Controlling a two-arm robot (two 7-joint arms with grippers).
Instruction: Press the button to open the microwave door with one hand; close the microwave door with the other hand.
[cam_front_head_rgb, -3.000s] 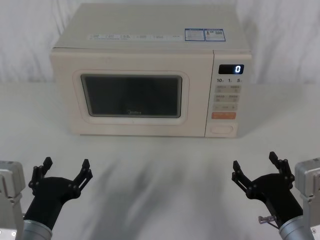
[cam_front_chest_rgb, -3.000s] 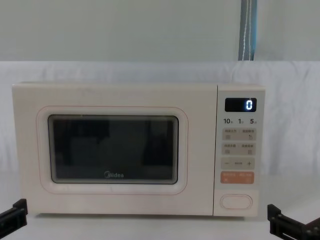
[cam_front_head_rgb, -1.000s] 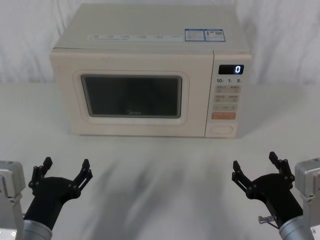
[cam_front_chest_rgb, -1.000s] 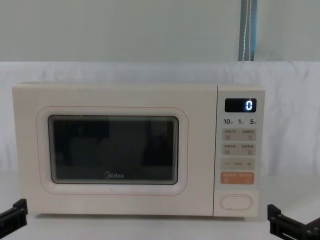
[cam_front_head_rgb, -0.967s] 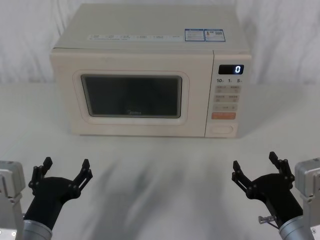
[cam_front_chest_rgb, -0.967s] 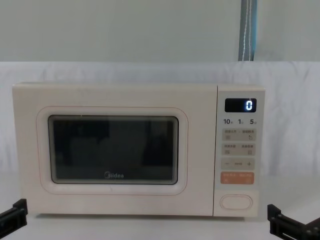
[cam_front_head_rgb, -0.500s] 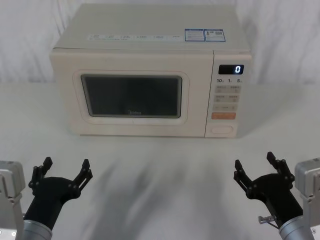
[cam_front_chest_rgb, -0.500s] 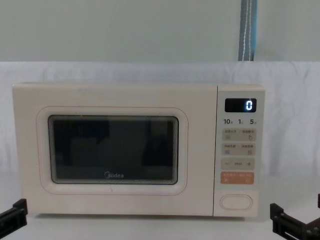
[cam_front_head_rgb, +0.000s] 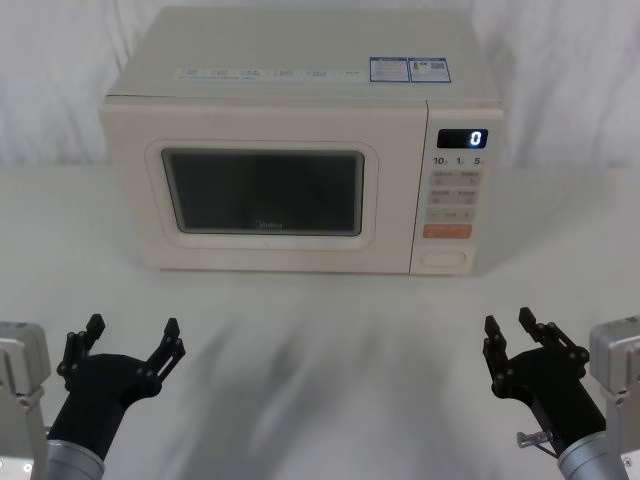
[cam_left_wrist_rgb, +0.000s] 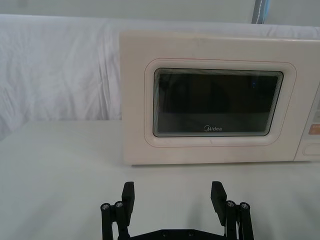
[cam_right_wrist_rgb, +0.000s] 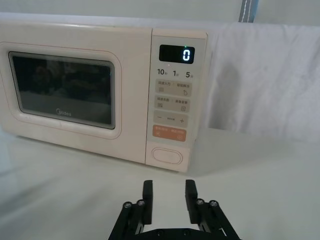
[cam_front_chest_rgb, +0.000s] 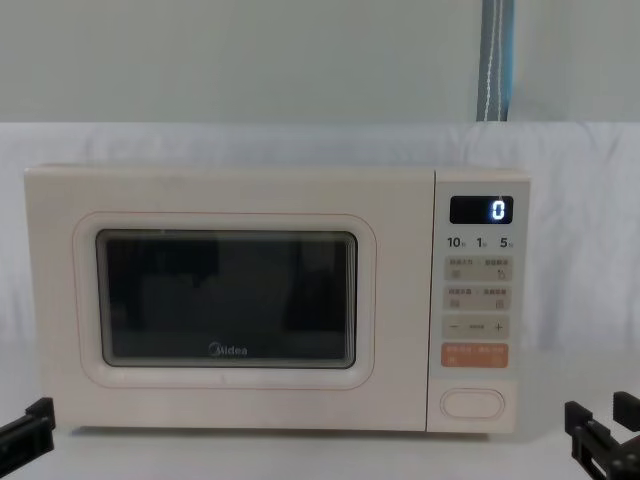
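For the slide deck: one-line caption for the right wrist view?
Right gripper, fingers slightly apart, facing the closed microwave with the button ahead.

"Midea" on the microwave door (cam_front_chest_rgb: 230, 300), "0" on the display (cam_front_chest_rgb: 481, 210)

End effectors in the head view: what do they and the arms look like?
Both alike: the left end effector and right end effector are black and angular, with linkage fingers ending in small blocky tips, on light grey arm housings. A small metal fitting hangs under the right one.

White cloth-draped table (cam_front_head_rgb: 320, 330), white fabric backdrop (cam_front_chest_rgb: 250, 140), pale wall (cam_front_chest_rgb: 250, 60)
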